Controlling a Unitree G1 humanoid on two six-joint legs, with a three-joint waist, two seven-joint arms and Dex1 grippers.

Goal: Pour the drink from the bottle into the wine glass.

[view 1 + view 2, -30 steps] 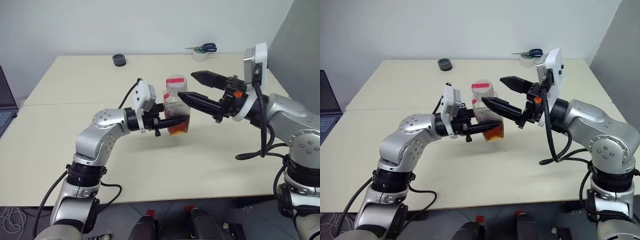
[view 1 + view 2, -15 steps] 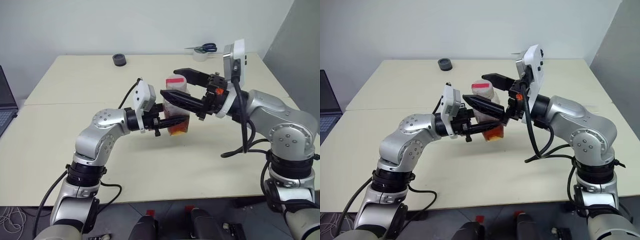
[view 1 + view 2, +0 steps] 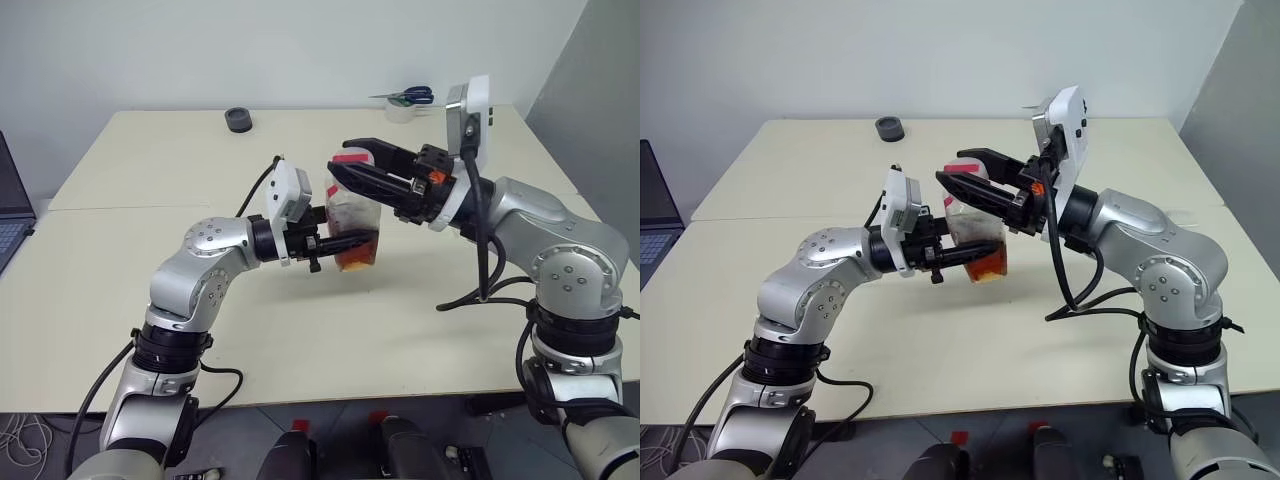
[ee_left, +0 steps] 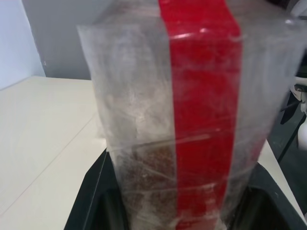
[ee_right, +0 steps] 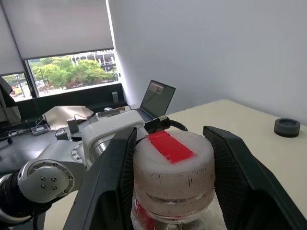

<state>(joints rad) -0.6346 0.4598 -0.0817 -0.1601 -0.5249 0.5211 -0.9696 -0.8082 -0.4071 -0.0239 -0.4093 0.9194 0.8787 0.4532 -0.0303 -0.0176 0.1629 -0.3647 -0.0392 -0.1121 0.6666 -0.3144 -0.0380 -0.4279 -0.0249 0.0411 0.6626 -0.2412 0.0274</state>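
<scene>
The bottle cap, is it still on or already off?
On. The white cap with red tape sits on the bottle, and the right gripper has a finger on either side of it.

No lettering can be read anywhere; the bottle point(image 4: 192, 120) bears a red strip that looks blank.

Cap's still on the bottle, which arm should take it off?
Right. Its end effector already straddles the cap, while the left end effector is shut on the bottle, holding it upright.
</scene>
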